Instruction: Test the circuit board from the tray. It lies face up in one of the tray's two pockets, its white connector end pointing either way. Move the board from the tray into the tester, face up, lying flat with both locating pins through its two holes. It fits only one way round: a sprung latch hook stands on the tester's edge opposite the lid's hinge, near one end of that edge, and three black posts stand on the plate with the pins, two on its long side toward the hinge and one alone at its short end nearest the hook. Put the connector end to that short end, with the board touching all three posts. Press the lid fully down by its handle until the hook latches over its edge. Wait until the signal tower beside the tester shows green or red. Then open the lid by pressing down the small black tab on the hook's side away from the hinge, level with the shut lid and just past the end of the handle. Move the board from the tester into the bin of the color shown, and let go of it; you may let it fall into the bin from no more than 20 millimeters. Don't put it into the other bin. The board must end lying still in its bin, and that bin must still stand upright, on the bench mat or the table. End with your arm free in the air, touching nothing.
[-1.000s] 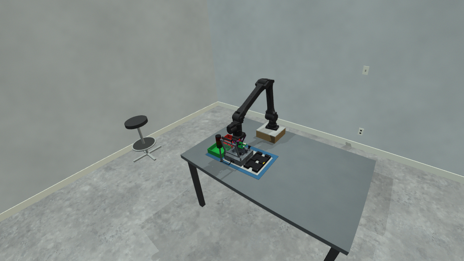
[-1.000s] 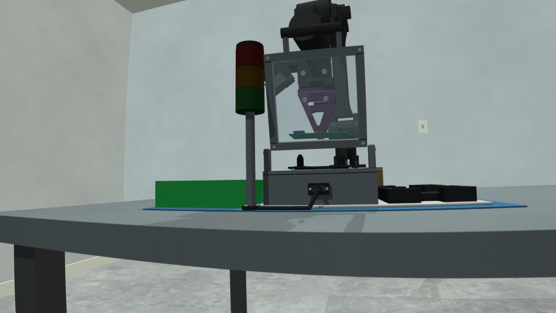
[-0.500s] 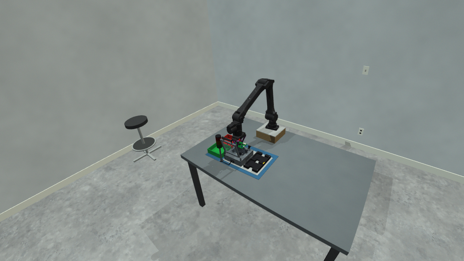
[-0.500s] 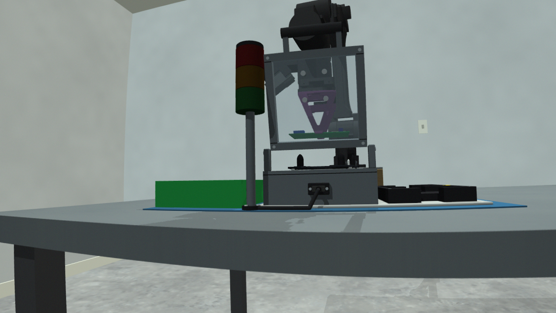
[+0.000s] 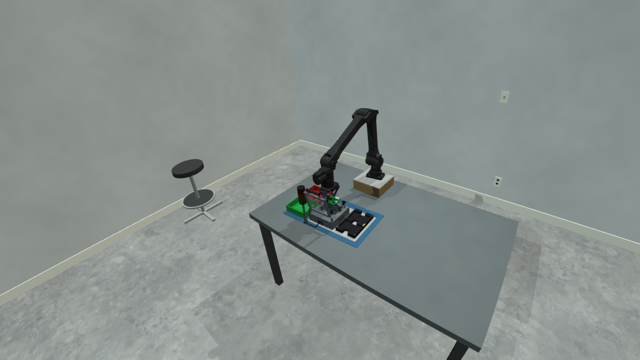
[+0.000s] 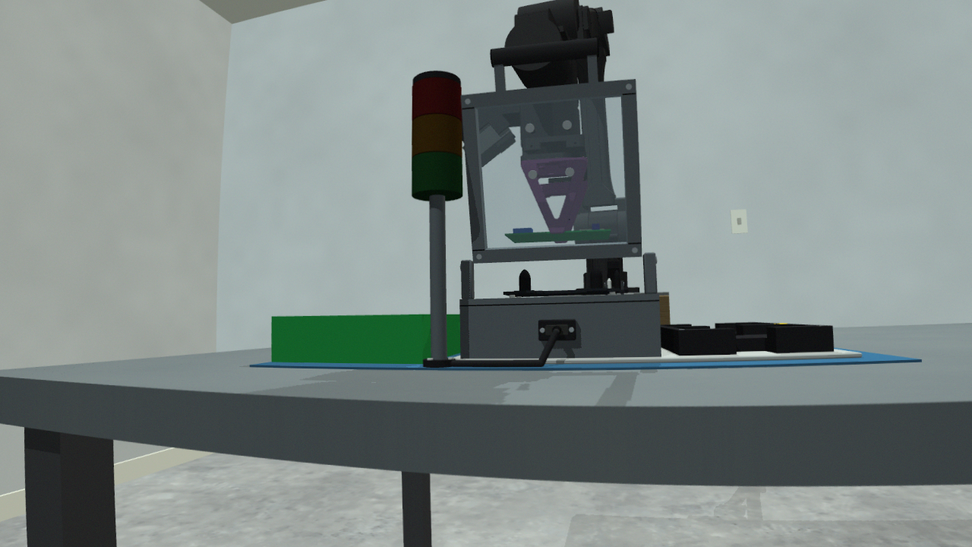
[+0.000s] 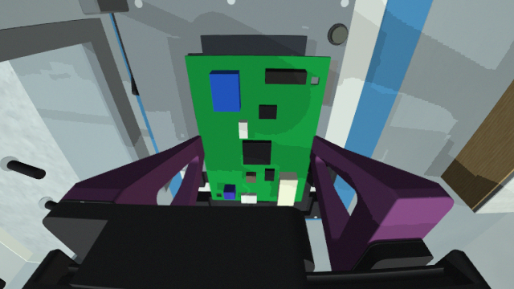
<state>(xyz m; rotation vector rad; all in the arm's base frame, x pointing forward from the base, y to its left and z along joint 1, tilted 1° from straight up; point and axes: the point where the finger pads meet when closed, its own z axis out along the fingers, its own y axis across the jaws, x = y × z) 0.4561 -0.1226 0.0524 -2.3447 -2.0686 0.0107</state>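
My gripper (image 7: 257, 143) (image 6: 560, 228) (image 5: 330, 197) is shut on the green circuit board (image 7: 257, 116) (image 6: 537, 235) (image 5: 334, 201), its purple fingers on the two long edges. The board is face up and about level, held above the tester (image 6: 503, 326) (image 5: 327, 217), well over the black plate (image 7: 253, 43) (image 6: 525, 279) and a locating pin. The board's cream connector (image 7: 287, 189) is at the end nearest my wrist. The tester's clear lid (image 6: 630, 162) stands open, upright. The signal tower (image 6: 437, 136) (image 5: 301, 192) shows no lit color.
A green bin (image 6: 339, 336) (image 5: 295, 206) and a red bin (image 5: 316, 190) stand beside the tester on the blue mat (image 6: 883, 358). The black tray (image 6: 747, 336) (image 5: 355, 222) lies on the tester's other side. My arm's wooden base block (image 5: 373, 184) (image 7: 482, 168) stands behind.
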